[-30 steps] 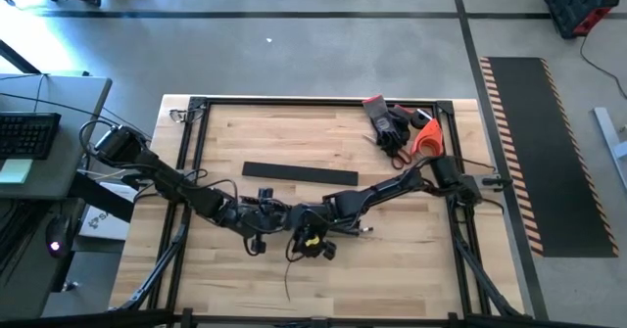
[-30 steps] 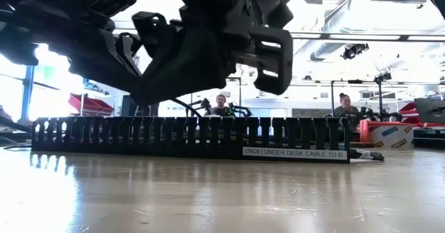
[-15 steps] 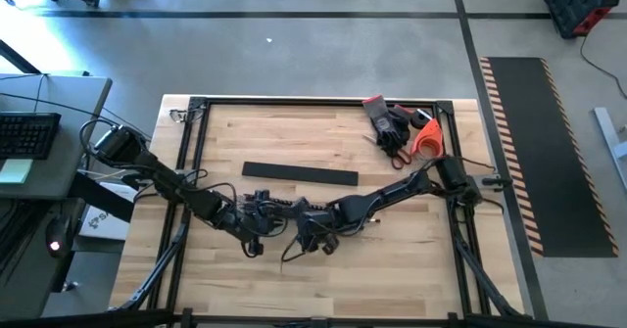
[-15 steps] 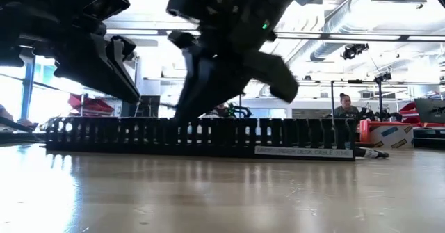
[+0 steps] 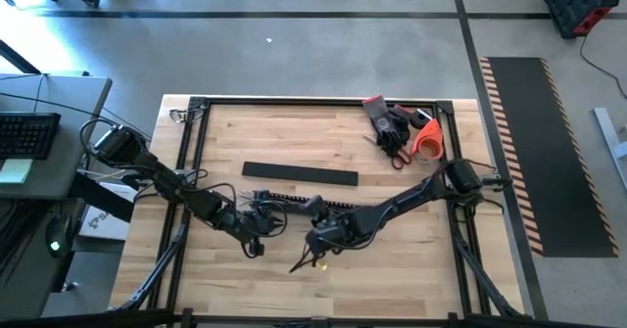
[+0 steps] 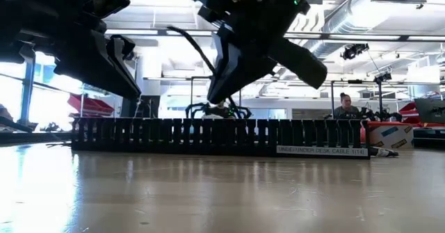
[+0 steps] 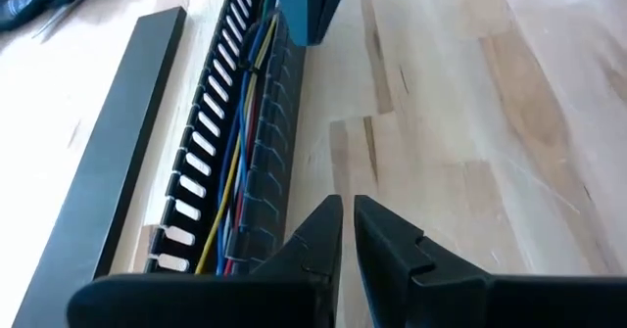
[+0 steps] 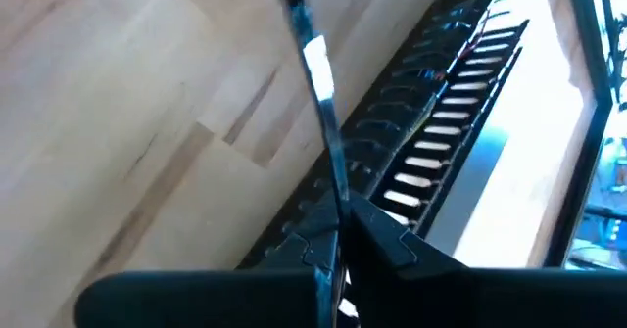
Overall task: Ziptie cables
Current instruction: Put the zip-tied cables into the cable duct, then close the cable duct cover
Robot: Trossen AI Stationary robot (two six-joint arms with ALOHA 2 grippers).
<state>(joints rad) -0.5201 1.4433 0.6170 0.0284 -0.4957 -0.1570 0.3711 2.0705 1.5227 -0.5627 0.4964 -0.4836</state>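
Note:
A black slotted rail [image 5: 294, 201] lies across the table's middle. The cables [image 7: 240, 103], thin yellow, blue and red wires, lie along its channel. A flat black strip [image 5: 299, 174] lies just beyond it. My right gripper [image 8: 341, 215] hovers near the rail's right part, tipped down, shut on a thin black zip tie [image 8: 313, 64]. My left gripper [image 7: 348, 210] is shut beside the rail's left end with nothing between its fingers; in the high view it [image 5: 263, 220] sits left of the right gripper [image 5: 315, 250]. My right gripper pinches the zip tie between its two fingertips [image 8: 377, 235], at a point along its length [image 8: 338, 196]. The long free part runs on past the fingertips. In the low view it curves up, clear of the table [image 6: 191, 42]. The fingers slant down from the table's right.
Black gloves [image 5: 392, 124] and an orange-handled tool [image 5: 426, 137] lie at the table's far right corner. A black frame [image 5: 196, 142] borders the wooden top. In the low view people [image 6: 342, 106] sit in the room behind. Bare wood lies toward the near edge.
My right gripper has moved, turned and tipped, staying shut on the zip tie. The zip tie hung down toward the near edge before and now sticks out past the fingers. The slotted rail has slid along its length toward the table's right edge.

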